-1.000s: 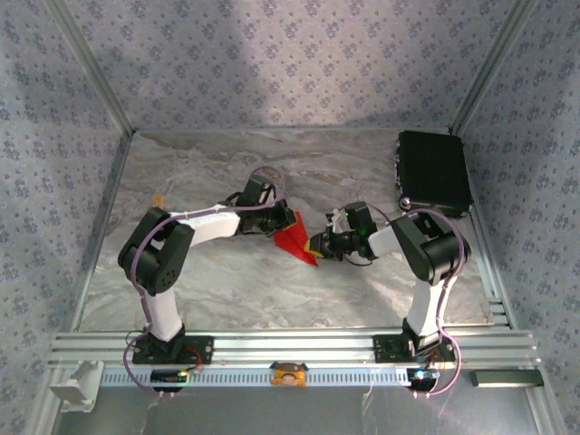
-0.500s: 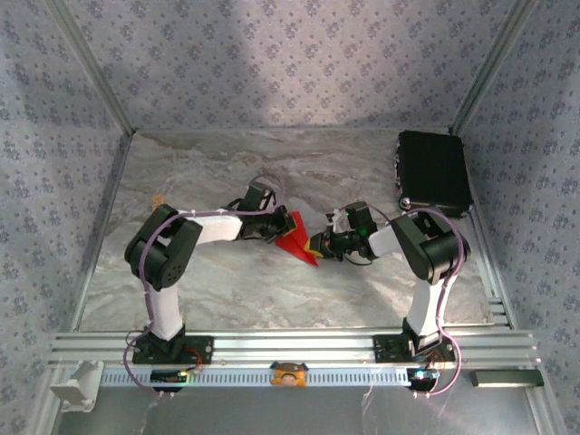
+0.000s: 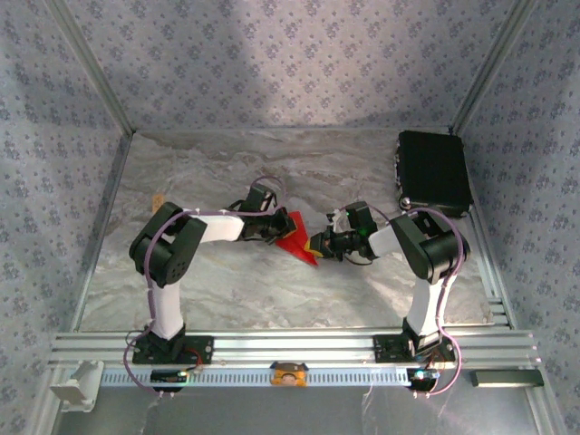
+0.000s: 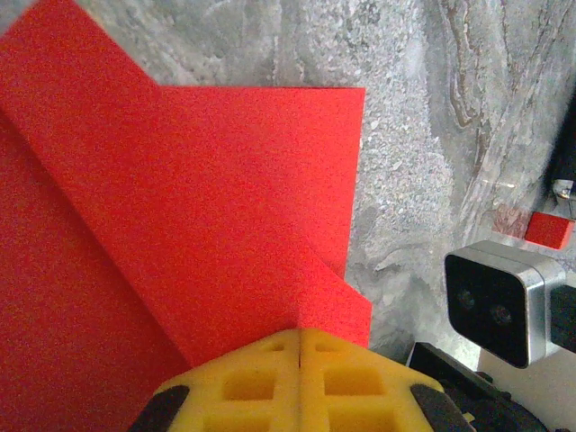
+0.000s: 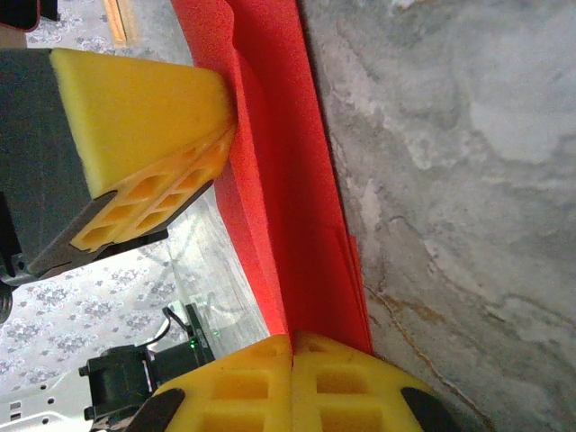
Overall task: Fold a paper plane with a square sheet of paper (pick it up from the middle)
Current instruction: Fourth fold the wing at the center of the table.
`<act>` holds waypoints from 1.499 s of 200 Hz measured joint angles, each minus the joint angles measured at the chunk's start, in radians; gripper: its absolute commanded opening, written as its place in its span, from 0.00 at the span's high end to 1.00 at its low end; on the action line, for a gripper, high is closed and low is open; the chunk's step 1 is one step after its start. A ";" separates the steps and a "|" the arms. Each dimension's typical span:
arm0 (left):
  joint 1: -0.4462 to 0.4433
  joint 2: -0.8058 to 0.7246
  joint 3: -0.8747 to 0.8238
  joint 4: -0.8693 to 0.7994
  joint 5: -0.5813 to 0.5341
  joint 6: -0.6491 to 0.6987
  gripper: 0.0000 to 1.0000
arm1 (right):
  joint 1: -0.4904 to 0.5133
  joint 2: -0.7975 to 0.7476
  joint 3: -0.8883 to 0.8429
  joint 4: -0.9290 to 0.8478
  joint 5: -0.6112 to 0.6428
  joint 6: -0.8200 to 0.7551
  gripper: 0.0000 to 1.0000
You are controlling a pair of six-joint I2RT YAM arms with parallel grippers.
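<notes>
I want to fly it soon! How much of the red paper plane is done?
Partway. Done: the red paper has flaps folded over each other and looks pointed from above. In hand: the left end effector and right end effector are both shut, pinching it from opposite sides. To do: it looks wide and loose, not a slim dart, so more folds probably remain.

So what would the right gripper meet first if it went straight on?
The paper, right at the tips of the shut right gripper; the left gripper looks just off that line, though depth is unclear.
</notes>
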 measured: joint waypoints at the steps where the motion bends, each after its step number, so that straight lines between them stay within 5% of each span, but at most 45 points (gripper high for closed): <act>1: 0.000 0.000 0.000 0.000 0.000 0.000 0.95 | 0.000 0.000 0.000 0.000 0.000 0.000 1.00; 140: -0.004 0.031 0.027 -0.027 0.004 0.036 0.95 | 0.000 0.002 0.002 -0.001 -0.003 0.003 1.00; 199: -0.004 0.032 0.029 -0.031 0.008 0.046 0.96 | 0.005 -0.038 0.013 -0.087 0.028 -0.036 0.82; 300: -0.004 0.032 0.029 -0.031 0.011 0.046 0.96 | 0.027 -0.122 0.050 -0.344 0.103 -0.193 0.72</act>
